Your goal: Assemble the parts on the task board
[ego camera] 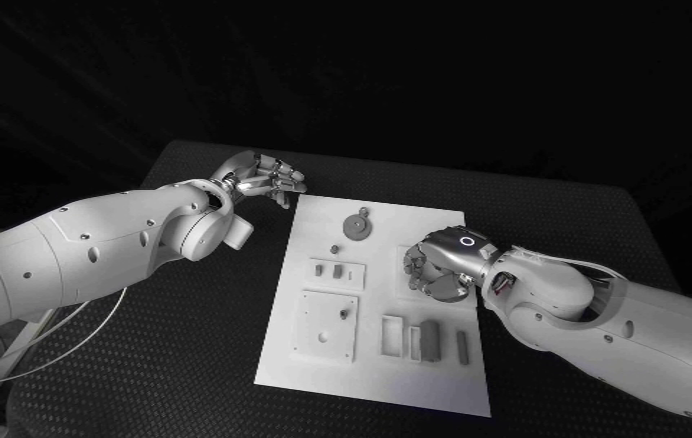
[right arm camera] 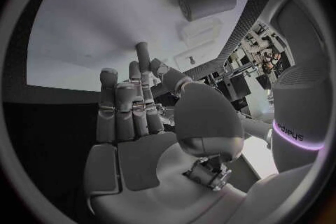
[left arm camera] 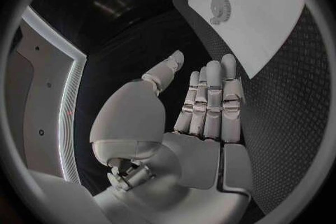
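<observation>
Black, textured rubber covers the table (ego camera: 173, 358) in front of you, and the white task board (ego camera: 378, 373) lies across its middle. Your left hand (ego camera: 263, 179) hangs over the table just beside the board's far left corner; your left wrist view shows its fingers (left arm camera: 210, 101) straight and side by side, thumb apart, holding nothing. Your right hand (ego camera: 440, 266) sits over the board's right side with fingers (right arm camera: 126, 109) curled and a small grey cylinder gripped; whether it touches the board you cannot tell. On the board, grey parts lie apart: a round gear (ego camera: 355, 225) near the far edge, a square plate (ego camera: 326, 326) at the left, and cylinders on their sides toward the near right.
</observation>
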Motion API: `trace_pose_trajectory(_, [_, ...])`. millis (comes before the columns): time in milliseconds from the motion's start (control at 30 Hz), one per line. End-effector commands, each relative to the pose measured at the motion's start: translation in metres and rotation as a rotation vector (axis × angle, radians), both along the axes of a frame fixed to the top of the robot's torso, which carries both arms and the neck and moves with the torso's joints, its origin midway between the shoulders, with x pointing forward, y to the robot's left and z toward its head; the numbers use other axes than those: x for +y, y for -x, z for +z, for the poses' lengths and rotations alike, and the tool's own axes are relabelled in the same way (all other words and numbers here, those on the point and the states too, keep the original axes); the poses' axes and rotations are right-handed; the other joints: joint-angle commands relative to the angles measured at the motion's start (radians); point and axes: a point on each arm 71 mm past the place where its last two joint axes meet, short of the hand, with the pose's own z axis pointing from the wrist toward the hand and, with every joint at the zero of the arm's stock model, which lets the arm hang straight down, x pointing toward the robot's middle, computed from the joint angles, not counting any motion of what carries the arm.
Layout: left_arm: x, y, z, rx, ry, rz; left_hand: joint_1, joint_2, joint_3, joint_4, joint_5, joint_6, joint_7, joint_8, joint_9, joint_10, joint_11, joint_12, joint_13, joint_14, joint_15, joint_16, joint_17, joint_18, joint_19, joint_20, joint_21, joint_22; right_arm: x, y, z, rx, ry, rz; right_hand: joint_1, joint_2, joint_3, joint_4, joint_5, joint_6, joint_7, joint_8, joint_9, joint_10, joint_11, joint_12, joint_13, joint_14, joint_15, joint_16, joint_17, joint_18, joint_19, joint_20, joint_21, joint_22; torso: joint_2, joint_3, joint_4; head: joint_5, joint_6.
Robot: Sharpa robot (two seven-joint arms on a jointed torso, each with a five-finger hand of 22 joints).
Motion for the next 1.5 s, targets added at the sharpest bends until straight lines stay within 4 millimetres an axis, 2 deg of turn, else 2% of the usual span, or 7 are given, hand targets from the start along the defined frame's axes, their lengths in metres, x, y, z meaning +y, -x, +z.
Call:
trace_pose_trajectory(33, [-0.002,0.0,0.001,-0.004,0.013,-0.017,-0.004,0.01,-0.006,-0.001,0.004,-0.006,0.0,0.003,-0.001,-0.006,0.001,0.001,-0.001,-0.002,0.003,-0.007,0.001,0.034,0.003,-0.001,-0.005,-0.001,0.0,0.0,0.0,-0.019,0.028,-0.002,0.011,0.02,0.005,-0.004,0.007,0.008,0.001,0.006,0.002,0.01,-0.001,0.006,0.004,0.004,-0.007,0.004,-0.001,0.031,0.01,-0.011,0.006,0.015,0.0,-0.0001,0.0003,0.0,-0.001])
trace_pose_trajectory(600, [-0.002,0.0,0.001,-0.004,0.014,-0.017,-0.004,0.011,-0.006,0.0,0.004,-0.006,0.0,0.003,-0.001,-0.006,0.001,0.001,-0.002,-0.002,0.003,-0.007,0.002,0.035,0.003,-0.001,-0.005,-0.001,0.008,0.009,0.008,-0.048,-0.012,0.03,0.024,0.025,0.006,-0.007,0.007,0.013,-0.001,0.011,0.01,0.018,-0.006,0.009,0.015,0.009,-0.012,0.005,-0.001,0.031,0.015,-0.013,0.007,0.015,0.0,-0.0004,-0.0003,0.001,-0.003])
trace_pose_trajectory(867, [-0.003,0.0,0.001,-0.004,0.014,-0.018,-0.004,0.012,-0.006,0.0,0.004,-0.006,0.0,0.003,-0.001,-0.006,0.001,0.001,-0.002,-0.002,0.003,-0.007,0.002,0.035,0.003,-0.001,-0.006,-0.001,0.009,0.003,0.026,-0.102,-0.044,0.024,0.028,0.022,0.005,-0.007,0.007,0.015,-0.001,0.013,0.013,0.02,-0.007,0.009,0.018,0.011,-0.013,0.005,-0.001,0.031,0.018,-0.014,0.008,0.015,0.0,0.0001,-0.0012,0.003,0.0])
trace_pose_trajectory(1033, [-0.002,0.0,0.001,-0.003,0.016,-0.015,-0.004,0.012,-0.006,0.0,0.004,-0.007,0.0,0.003,-0.001,-0.006,0.001,0.001,-0.003,-0.002,0.003,-0.007,0.002,0.035,0.003,-0.001,-0.006,-0.001,0.013,0.003,0.032,-0.107,-0.058,0.03,0.029,0.021,0.005,-0.007,0.007,0.015,-0.002,0.014,0.014,0.02,-0.008,0.009,0.02,0.012,-0.014,0.006,-0.001,0.031,0.019,-0.015,0.008,0.015,0.0,0.0003,0.0015,0.006,-0.001])
trace_pose_trajectory(1200, [-0.002,-0.001,0.001,-0.005,0.016,-0.012,-0.006,0.013,-0.007,0.0,0.004,-0.007,0.001,0.003,-0.001,-0.006,0.001,0.001,-0.003,-0.002,0.003,-0.007,0.002,0.035,0.004,-0.001,-0.006,-0.001,0.033,0.009,0.049,-0.104,-0.135,0.07,0.029,0.021,0.004,-0.006,0.007,0.015,-0.001,0.014,0.015,0.021,-0.008,0.009,0.021,0.012,-0.014,0.006,-0.001,0.031,0.02,-0.015,0.008,0.014,0.0,-0.0002,-0.0011,0.009,0.001])
trace_pose_trajectory(1367, [-0.004,-0.001,0.001,-0.007,0.018,-0.017,-0.006,0.013,-0.007,0.0,0.004,-0.007,0.001,0.003,-0.002,-0.007,0.001,0.001,-0.003,-0.002,0.003,-0.007,0.003,0.035,0.004,-0.001,-0.007,-0.001,0.056,0.017,0.053,-0.091,-0.18,0.127,0.028,0.021,0.004,-0.006,0.007,0.015,-0.001,0.014,0.015,0.02,-0.008,0.009,0.022,0.013,-0.014,0.005,-0.001,0.031,0.02,-0.015,0.007,0.014,-0.001,-0.0012,-0.002,0.016,0.001])
trace_pose_trajectory(1500, [-0.003,-0.002,0.001,-0.007,0.018,-0.011,-0.006,0.013,-0.007,0.0,0.004,-0.007,0.001,0.003,-0.002,-0.007,0.001,0.001,-0.003,-0.002,0.003,-0.007,0.003,0.035,0.004,-0.001,-0.007,-0.001,0.075,0.022,0.055,-0.088,-0.194,0.167,0.028,0.022,0.004,-0.005,0.007,0.013,-0.001,0.013,0.015,0.019,-0.008,0.008,0.022,0.012,-0.014,0.005,-0.001,0.031,0.02,-0.015,0.007,0.014,0.0,-0.0001,-0.0022,0.021,0.012])
